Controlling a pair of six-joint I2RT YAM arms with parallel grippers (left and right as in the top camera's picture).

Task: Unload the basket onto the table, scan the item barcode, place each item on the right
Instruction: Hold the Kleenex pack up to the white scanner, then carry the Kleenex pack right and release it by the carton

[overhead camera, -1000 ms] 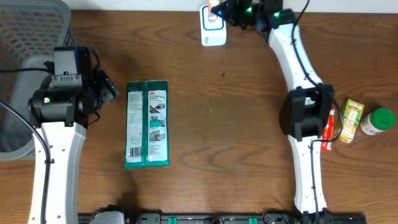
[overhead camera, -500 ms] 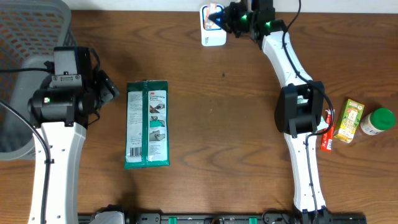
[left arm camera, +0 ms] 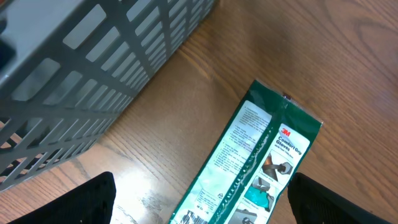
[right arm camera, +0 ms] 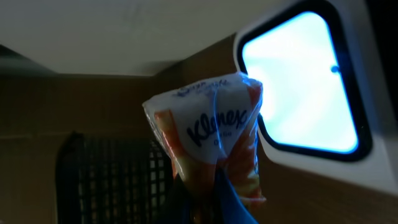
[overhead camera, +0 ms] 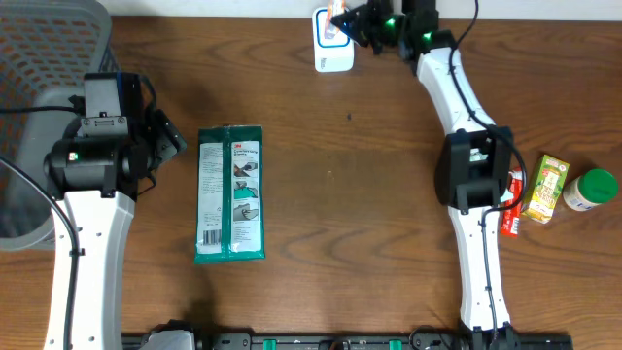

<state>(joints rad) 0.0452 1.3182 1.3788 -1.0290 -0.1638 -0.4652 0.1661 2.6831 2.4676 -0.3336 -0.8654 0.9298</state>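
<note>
Right claw [overhead camera: 352,17] pinches the Kleenex pack [right arm camera: 208,134]. We find the scanner [right arm camera: 301,81] just beside it; left claw [overhead camera: 167,139] spread, well apart

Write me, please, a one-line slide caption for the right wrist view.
Right gripper holds a Kleenex tissue pack up by the glowing scanner window.

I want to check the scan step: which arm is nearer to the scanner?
Right. The right fingers hold a tissue pack right at the scanner, at the table's far edge. The left fingers are far from it, open beside the green pack.
</note>
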